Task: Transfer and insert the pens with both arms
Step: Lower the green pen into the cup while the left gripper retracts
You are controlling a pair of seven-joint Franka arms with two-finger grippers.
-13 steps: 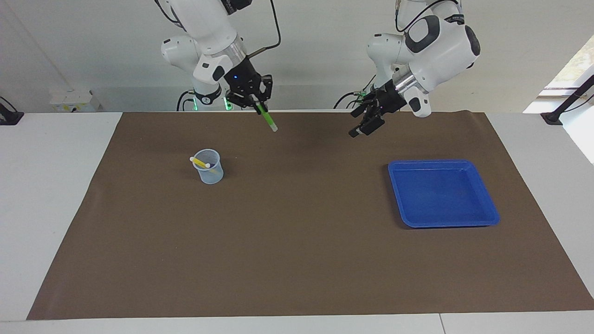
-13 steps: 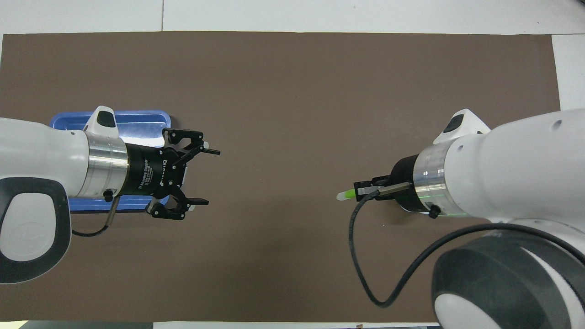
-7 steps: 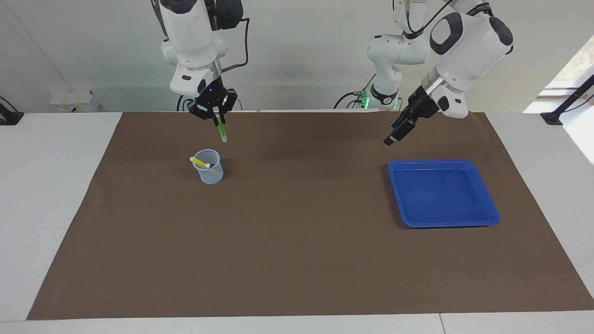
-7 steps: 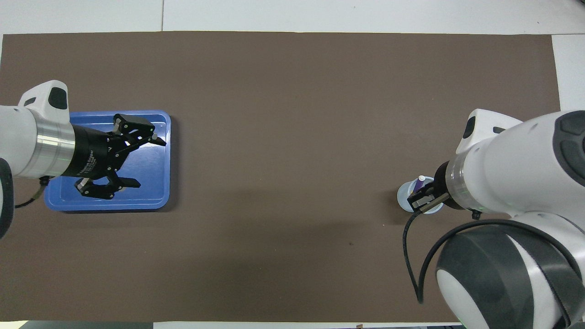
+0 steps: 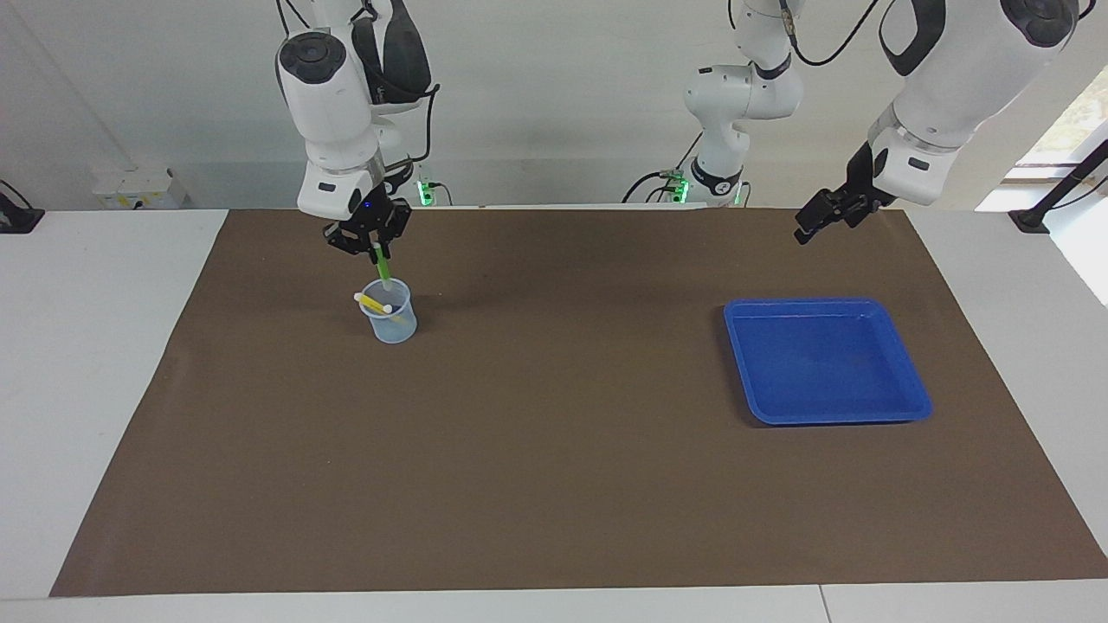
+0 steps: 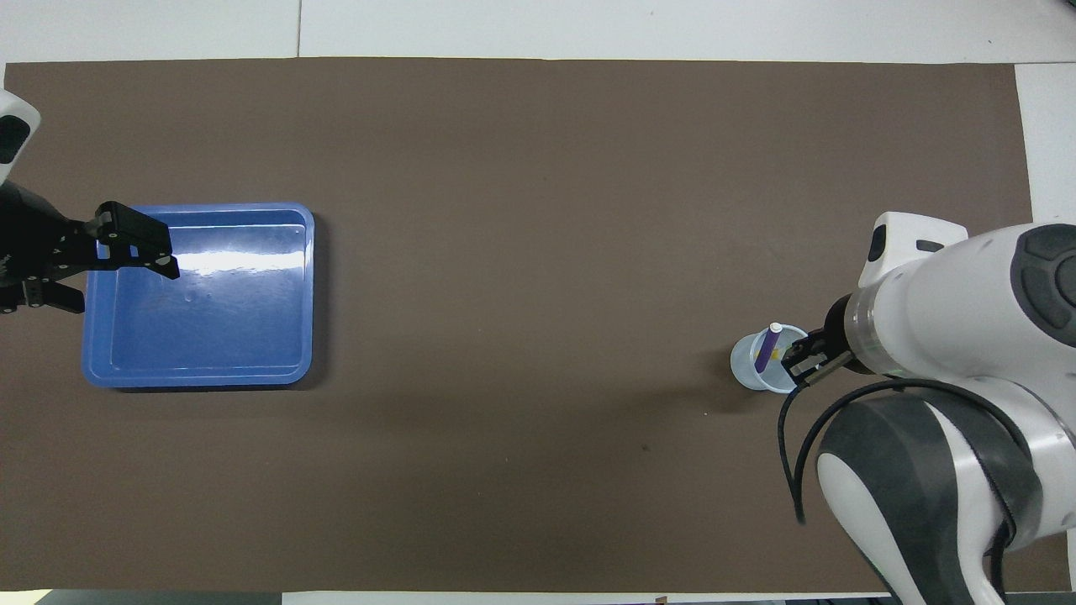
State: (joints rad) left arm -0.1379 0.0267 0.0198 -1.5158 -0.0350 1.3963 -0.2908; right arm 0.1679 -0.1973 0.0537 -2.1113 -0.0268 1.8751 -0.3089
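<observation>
My right gripper [image 5: 374, 246] is shut on the green pen [image 5: 382, 266], which hangs nearly upright with its lower end at the mouth of the clear cup [image 5: 391, 322]. The yellow pen [image 5: 374, 303] leans across the inside of that cup. In the overhead view the purple pen [image 6: 767, 349] stands in the cup [image 6: 755, 370], and my right gripper [image 6: 799, 358] covers the green one. My left gripper [image 5: 818, 221] hangs open and empty in the air, over the blue tray's edge [image 6: 126, 286] toward the left arm's end of the table.
A blue tray [image 5: 827, 304] with nothing in it lies on the brown mat [image 5: 554, 450] toward the left arm's end. My two white arm bases with green lights [image 5: 718, 173] stand at the table's edge.
My right gripper has carried the green pen from over the table's middle to the cup and lowered it to the mouth. My left gripper has drawn back toward its own end, staying open.
</observation>
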